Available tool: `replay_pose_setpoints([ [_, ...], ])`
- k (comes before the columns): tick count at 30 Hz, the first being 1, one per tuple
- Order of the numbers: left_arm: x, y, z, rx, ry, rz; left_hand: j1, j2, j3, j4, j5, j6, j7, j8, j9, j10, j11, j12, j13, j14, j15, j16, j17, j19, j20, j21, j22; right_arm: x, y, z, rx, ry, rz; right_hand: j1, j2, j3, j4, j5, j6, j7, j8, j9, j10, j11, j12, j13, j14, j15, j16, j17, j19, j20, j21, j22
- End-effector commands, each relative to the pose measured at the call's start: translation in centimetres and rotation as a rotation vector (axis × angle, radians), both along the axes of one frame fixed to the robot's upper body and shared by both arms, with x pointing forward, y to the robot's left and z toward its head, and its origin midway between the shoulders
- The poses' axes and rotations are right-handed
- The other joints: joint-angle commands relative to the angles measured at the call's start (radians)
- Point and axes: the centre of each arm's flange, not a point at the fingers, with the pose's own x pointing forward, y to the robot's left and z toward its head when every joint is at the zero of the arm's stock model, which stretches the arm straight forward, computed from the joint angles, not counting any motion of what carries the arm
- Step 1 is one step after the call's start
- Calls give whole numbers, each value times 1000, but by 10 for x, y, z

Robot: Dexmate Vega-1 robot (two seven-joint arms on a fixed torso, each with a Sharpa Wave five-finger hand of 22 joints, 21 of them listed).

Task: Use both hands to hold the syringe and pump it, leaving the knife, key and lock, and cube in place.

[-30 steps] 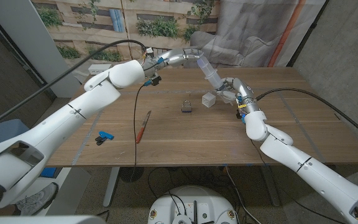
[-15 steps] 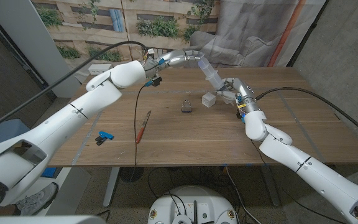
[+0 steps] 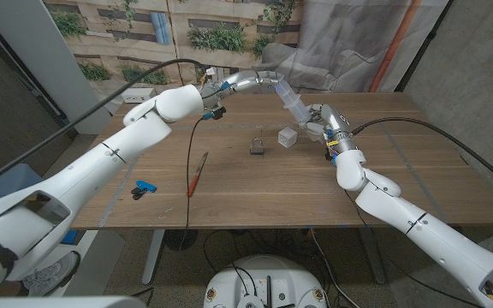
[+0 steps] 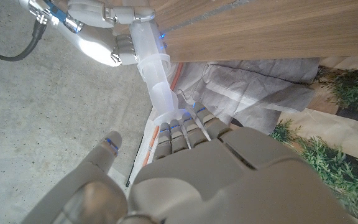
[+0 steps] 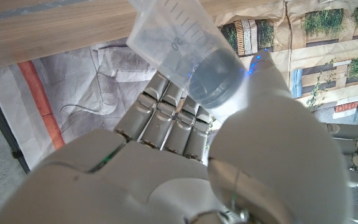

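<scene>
Looking light, stiff and slick, the clear plastic syringe (image 3: 291, 100) hangs over the counter (image 3: 255, 184), right hand (image 3: 319, 120) gripping its barrel, left hand (image 3: 264, 81) open at its plunger end.

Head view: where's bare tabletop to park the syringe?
Widest free patch: the table's right half, beyond the right arm. Also bare: the near strip in front of the knife and lock. Crowded at the far middle, where the right hand holds the syringe, the open left hand at its end, above the cube.

Head camera overlooks the table (image 3: 255, 184); wrist cameras sit close, inverted.
</scene>
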Motion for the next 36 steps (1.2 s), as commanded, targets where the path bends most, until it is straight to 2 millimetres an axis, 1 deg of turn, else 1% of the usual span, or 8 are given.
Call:
replay_pose_setpoints([
  [1, 5, -8, -2, 13, 17, -16, -4, 68, 3, 9, 0, 7, -3, 1, 4, 9, -1, 4, 2, 6, -17, 6, 2, 6, -52, 7, 3, -1, 0, 5, -2, -8, -14, 55, 202, 10, 8, 4, 67, -59, 3, 3, 24, -12, 3, 1, 11, -91, 2, 4, 11, -82, 8, 3],
  [15, 11, -15, -3, 30, 41, -26, -4, 68, 3, 10, 0, 7, -3, 1, 4, 8, 0, 3, 2, 6, -17, 6, 2, 5, -51, 7, 3, 0, -1, 10, -1, -16, -14, 52, 202, 11, 8, 4, 70, -60, 0, 3, 29, -13, 2, 1, 17, -91, 0, 4, 13, -82, 12, 3],
  [23, 13, -20, -4, 39, 59, -38, -3, 68, 3, 10, 0, 7, -2, 0, 4, 8, 0, 3, 2, 7, -16, 6, 2, 5, -50, 7, 3, 1, 0, 12, -1, -18, -9, 52, 201, 12, 6, 4, 72, -59, -1, 3, 32, -12, 1, 2, 22, -94, 0, 5, 14, -82, 14, 3],
  [36, 15, -22, -4, 51, 67, -42, -2, 70, 5, 10, 0, 6, -2, 0, 4, 10, 0, 3, 2, 11, -15, 6, 1, 4, -51, 6, 3, 3, 5, 13, 4, -23, 5, 50, 201, 13, 6, 3, 77, -59, -3, 3, 35, -12, 0, 2, 24, -94, -4, 5, 14, -82, 17, 3],
])
